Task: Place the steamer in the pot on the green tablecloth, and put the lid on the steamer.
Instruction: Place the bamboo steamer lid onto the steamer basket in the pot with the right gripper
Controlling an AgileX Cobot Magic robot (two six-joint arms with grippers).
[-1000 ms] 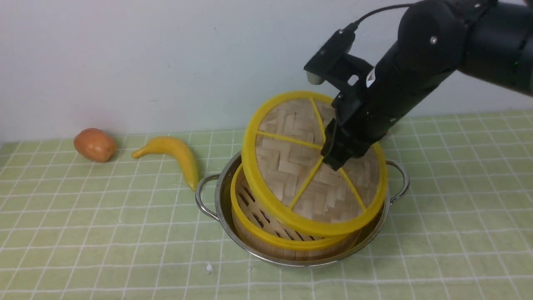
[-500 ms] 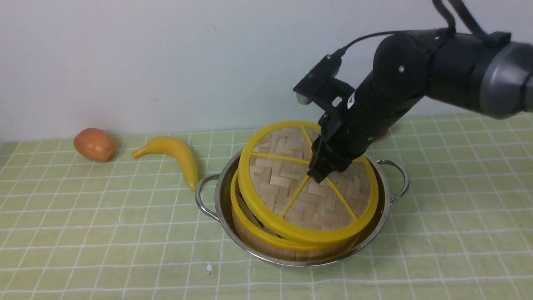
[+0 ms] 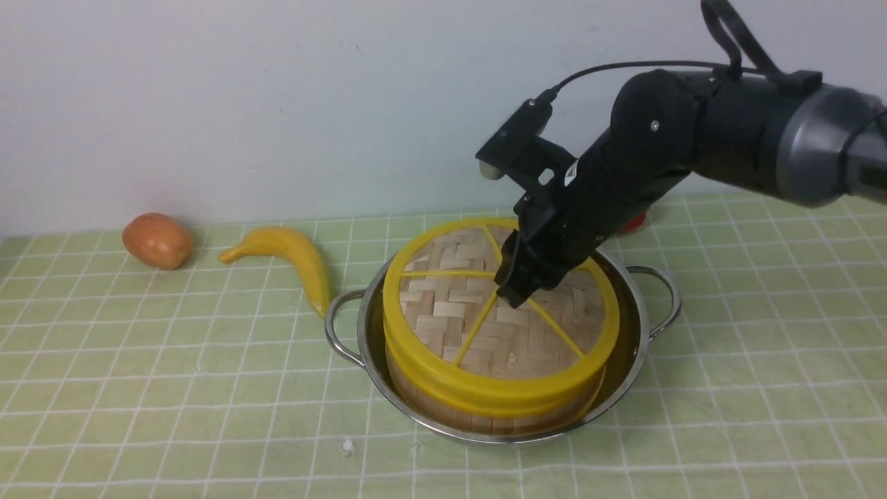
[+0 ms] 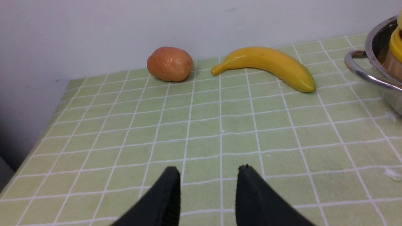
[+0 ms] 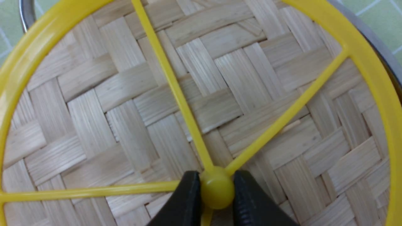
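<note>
Pot [image 3: 624, 360]: sitting on the green cloth [image 3: 138, 360], holding the steamer [image 3: 478, 409] so the lid can go on.
Lid [image 3: 443, 312]: lying on the steamer's rim, seemingly level.
Right tool [image 5: 216, 191]: clenching the lid's hub [image 5: 216, 196], likely for centring.
Left tool [image 4: 209, 191]: hanging parted over bare cloth at the left, gripping nothing.
Banana [image 3: 298, 260]: lying far left, clear of the pot.

Yellow-rimmed woven lid [image 3: 478, 319]; green white-gridded tablecloth [image 3: 173, 360].
</note>
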